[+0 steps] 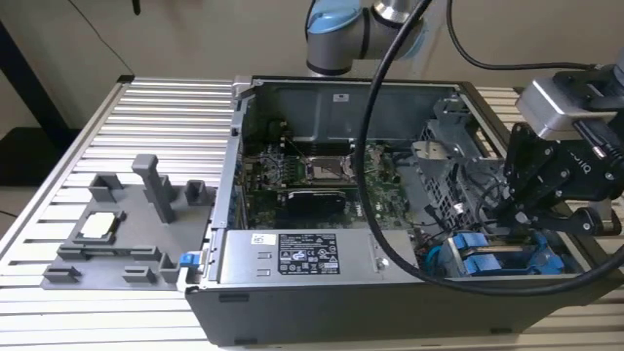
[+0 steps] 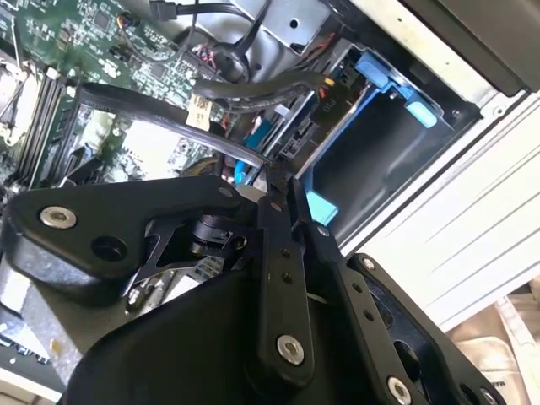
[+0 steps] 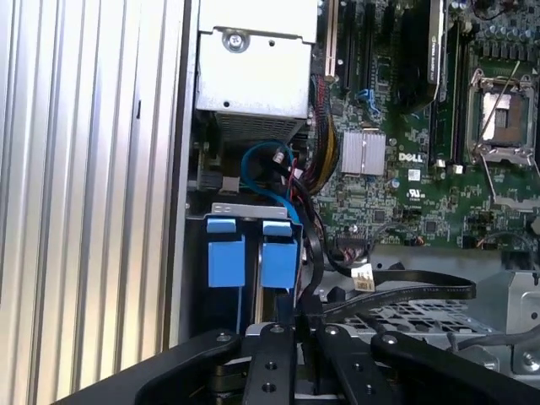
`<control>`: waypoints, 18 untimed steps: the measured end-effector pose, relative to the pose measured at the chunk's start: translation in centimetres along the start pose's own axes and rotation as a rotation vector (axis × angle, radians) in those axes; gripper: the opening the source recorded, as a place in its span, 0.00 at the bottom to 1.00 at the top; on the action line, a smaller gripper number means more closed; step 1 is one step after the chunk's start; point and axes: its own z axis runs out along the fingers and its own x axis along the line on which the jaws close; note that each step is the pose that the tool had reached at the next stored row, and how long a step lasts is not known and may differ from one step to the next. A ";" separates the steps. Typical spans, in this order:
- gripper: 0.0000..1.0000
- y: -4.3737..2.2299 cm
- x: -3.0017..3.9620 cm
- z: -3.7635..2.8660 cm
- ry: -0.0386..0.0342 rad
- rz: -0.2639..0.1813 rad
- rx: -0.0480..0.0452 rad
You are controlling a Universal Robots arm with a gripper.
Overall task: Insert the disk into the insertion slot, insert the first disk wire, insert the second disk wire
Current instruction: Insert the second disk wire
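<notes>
**Gripper low in the drive-bay corner of an open computer case**

Over the corner of the computer case (image 1: 332, 322) at the exterior view's right, the black gripper (image 1: 516, 218) hangs low, its fingertips down among dark cables just above the blue drive bays. In both wrist views the two black fingers (image 3: 272, 354) stand close together, almost touching, and seem to pinch a thin black cable (image 3: 405, 291) that arcs away across the case; whether they truly clamp it, I cannot tell.

Just beside the fingertips sits the insertion slot (image 2: 380, 143), a dark grey rectangular bay with blue plastic tabs (image 3: 253, 253) at its mouth. In the second wrist view the bay's inside looks dark and hollow. A blue frame edge shows near the gripper there, but I cannot say if it is the disk.

Farther in lies the green motherboard (image 1: 322, 175) with its bare processor socket. A grey labelled power-supply box (image 1: 302, 257) runs along the case's near wall. The case rests on a ribbed metal table (image 1: 166, 124), and right beside it, at the exterior view's left, stands a grey fixture tray (image 1: 117, 241).
</notes>
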 end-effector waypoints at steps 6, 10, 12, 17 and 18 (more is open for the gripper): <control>0.16 -0.30 0.41 0.41 -0.0002 0.002 0.0000; 0.16 -0.58 0.51 0.68 -0.0006 0.003 0.0001; 0.16 -0.64 0.52 0.70 -0.0004 0.003 0.0001; 0.16 -0.67 0.53 0.72 -0.0004 0.003 0.0001; 0.16 -0.67 0.53 0.74 -0.0003 0.003 0.0001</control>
